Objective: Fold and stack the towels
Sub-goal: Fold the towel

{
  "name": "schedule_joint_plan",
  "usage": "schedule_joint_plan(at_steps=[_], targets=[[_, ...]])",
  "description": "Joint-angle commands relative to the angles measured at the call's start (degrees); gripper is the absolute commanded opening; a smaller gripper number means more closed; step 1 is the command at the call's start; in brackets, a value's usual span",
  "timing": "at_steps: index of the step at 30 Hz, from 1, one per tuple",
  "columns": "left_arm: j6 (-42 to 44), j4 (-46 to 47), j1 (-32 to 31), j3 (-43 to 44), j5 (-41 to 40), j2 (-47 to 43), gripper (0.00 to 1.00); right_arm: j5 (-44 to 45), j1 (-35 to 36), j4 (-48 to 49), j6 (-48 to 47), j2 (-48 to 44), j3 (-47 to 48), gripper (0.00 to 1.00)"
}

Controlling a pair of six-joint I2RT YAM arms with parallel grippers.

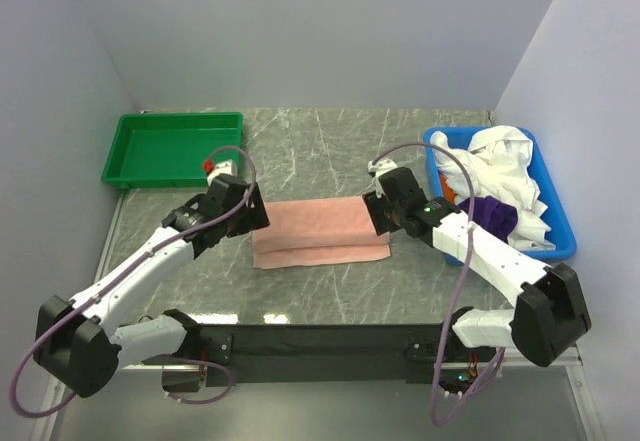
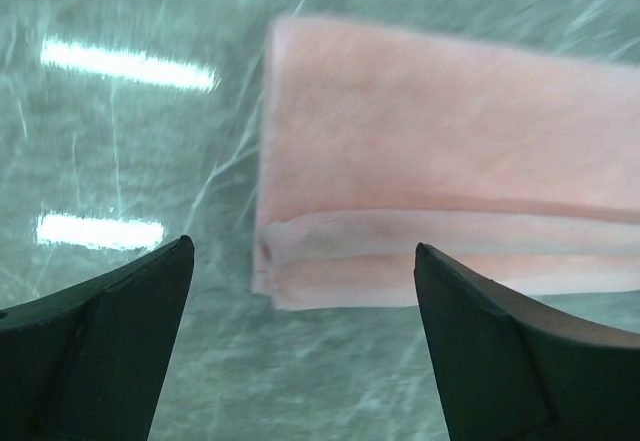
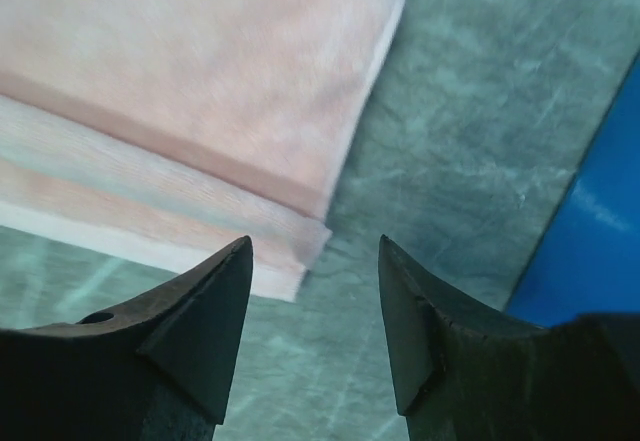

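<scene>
I see the folded pink towel [image 1: 318, 231] lying flat at the centre of the top view, with my left gripper [image 2: 302, 251] spread over its left end and my right gripper [image 3: 315, 244] spread over its right end, neither holding anything.

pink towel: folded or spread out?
Folded. The towel lies as a narrow strip on the table, and both wrist views show stacked layers stepping out along its near edge.

pink towel [image 2: 440, 161]: right end cut off by the frame — blurry
blue bin [image 3: 600, 231]: only a corner in frame
</scene>
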Motion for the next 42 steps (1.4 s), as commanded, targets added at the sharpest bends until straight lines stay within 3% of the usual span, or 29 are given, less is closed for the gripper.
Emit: schedule_joint_plan(at_steps=[1,7,13,20,34,42], targets=[[-1.3,-2.4,-0.1,4.9,-1.1,-2.2,0.96,-2.4,-0.1,0.9,5.5,-3.4,3.2,0.61],[-1.4,2.4,-1.0,7.3,2.9,4.0,0.82,-2.7,-0.1,3.3,13.1,1.0,5.5,0.45],[-1.6,4.3,-2.4,12.2,2.4,17.7,0.77,-0.8,-0.2,3.3,17.3,9.6,9.0,0.45],[-2.0,2.4,-5.2,15.0,3.2,25.9,0.76,-5.9,-0.1,2.2,17.7,17.7,11.4,0.45],[-6.6,0.9,-11.5,2.8,3.7,16.4,0.75,-13.1,0.9,1.5,16.8,8.1,0.0,0.45],[-9.8,4.0,-13.2,-4.4,4.4,16.1,0.74,-15.2,0.9,8.4,20.3,5.2,-10.3,0.45]])
